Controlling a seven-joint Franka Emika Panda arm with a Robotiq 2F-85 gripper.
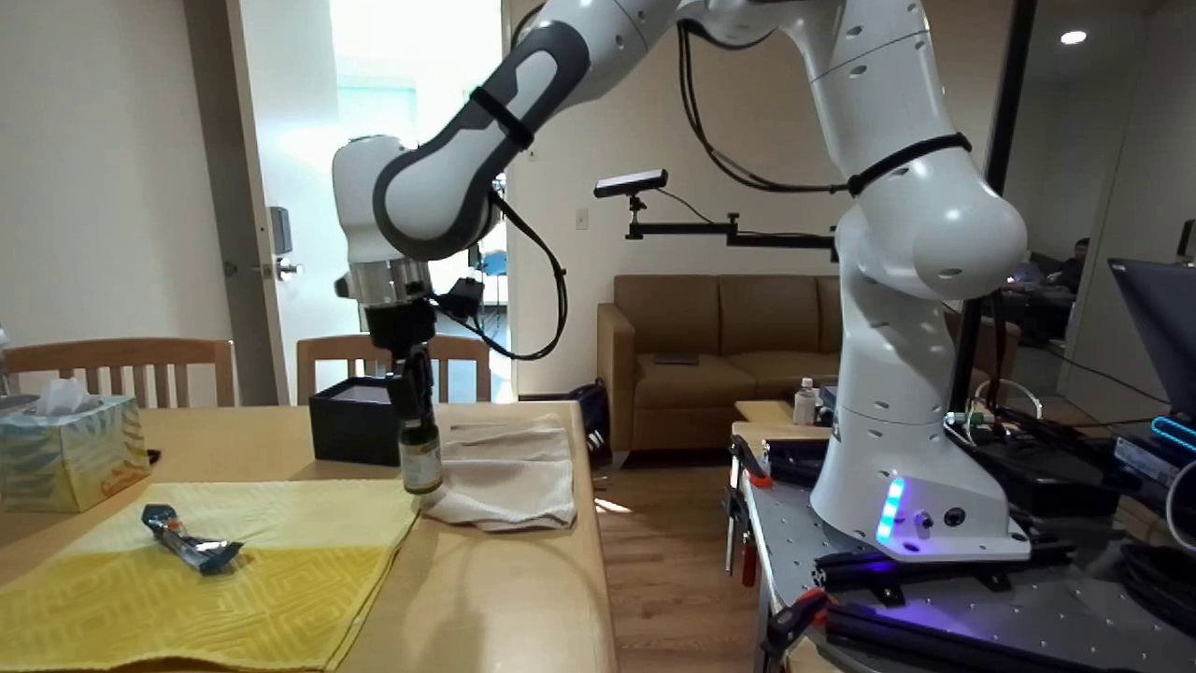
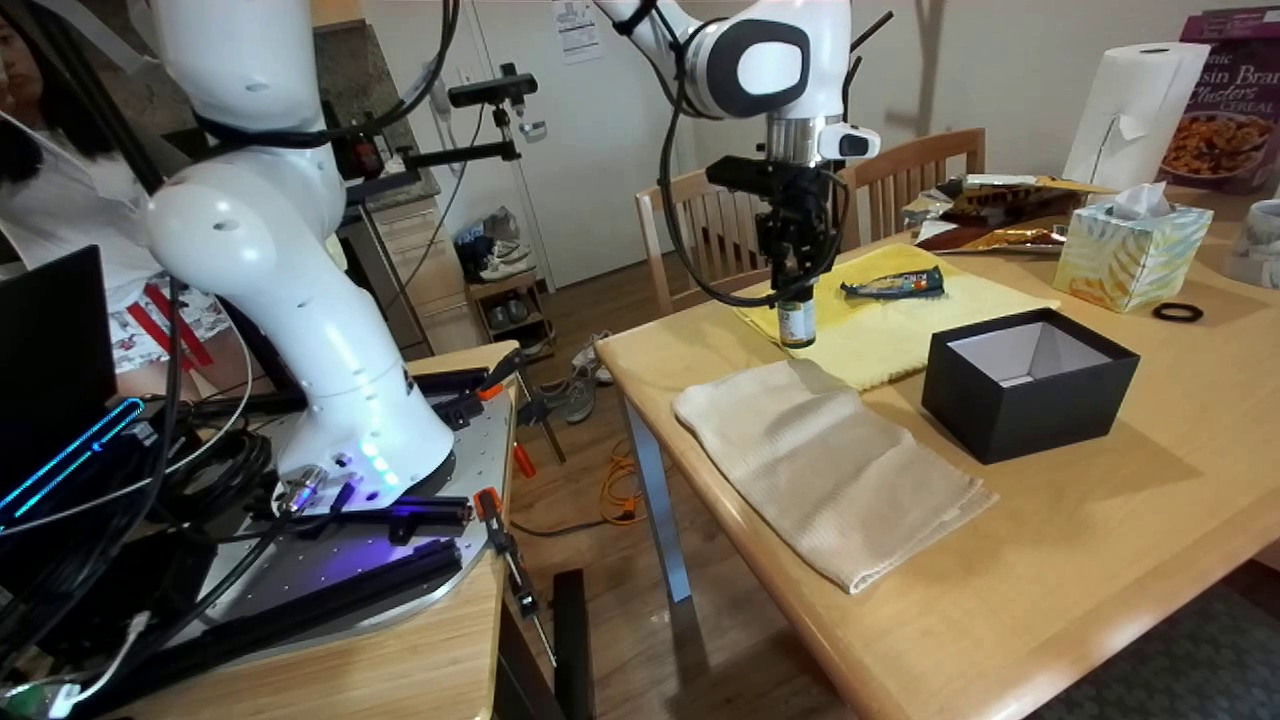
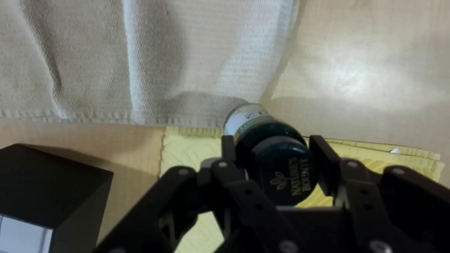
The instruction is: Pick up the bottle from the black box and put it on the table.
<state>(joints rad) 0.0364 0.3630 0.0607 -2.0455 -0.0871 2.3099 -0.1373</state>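
Partly closed, the jaws clasp the upper end of the pale-labelled dark green cylindrical bottle point(image 3: 277, 158), held roughly upright outside the open-topped black rectangular box point(image 2: 1060, 408). Whether its base touches anything, I cannot tell. Released here, it might tip, because the edges of the folded beige ribbed cloth point(image 2: 830, 465) and the yellow textured cloth point(image 2: 880, 338) make uneven footing; over the bare pale wooden surface point(image 2: 1100, 540), letting go too high could topple it.

The box point(image 2: 1060, 415) is black, white-lined; the bottle point(image 3: 270, 151) dark green, white-labelled; the towel point(image 1: 252, 608) patterned yellow; the cloth point(image 2: 830, 460) beige.
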